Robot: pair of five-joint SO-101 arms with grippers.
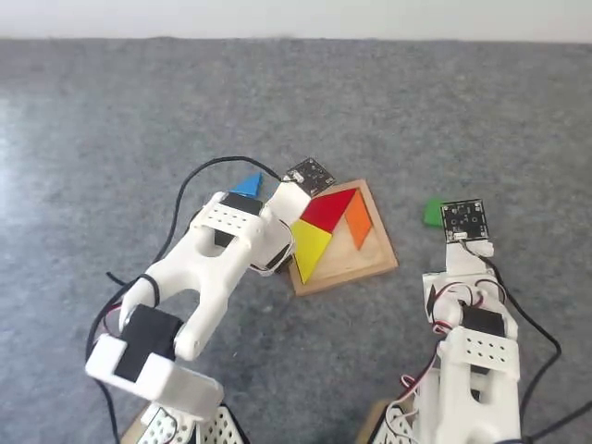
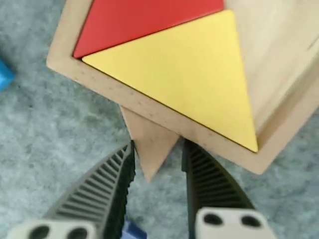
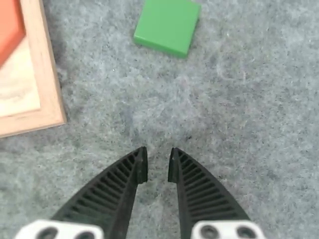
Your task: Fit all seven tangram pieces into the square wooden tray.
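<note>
Wooden tray (image 1: 351,276), red triangle (image 1: 326,211), yellow triangle (image 1: 310,248) inside (orange piece (image 1: 359,222) too)

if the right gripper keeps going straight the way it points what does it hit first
Can't tell: the green square piece is almost dead ahead of the right gripper across bare carpet, but height is unclear, so what it would hit first is too.

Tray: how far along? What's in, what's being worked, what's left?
Done: the red piece, yellow piece and orange piece lie in the tray, so three of seven.
In hand: the left gripper is at a tan triangle against the tray's outer edge.
Left: the blue triangle and green square sit on the mat. The right gripper is empty, short of the square.
</note>
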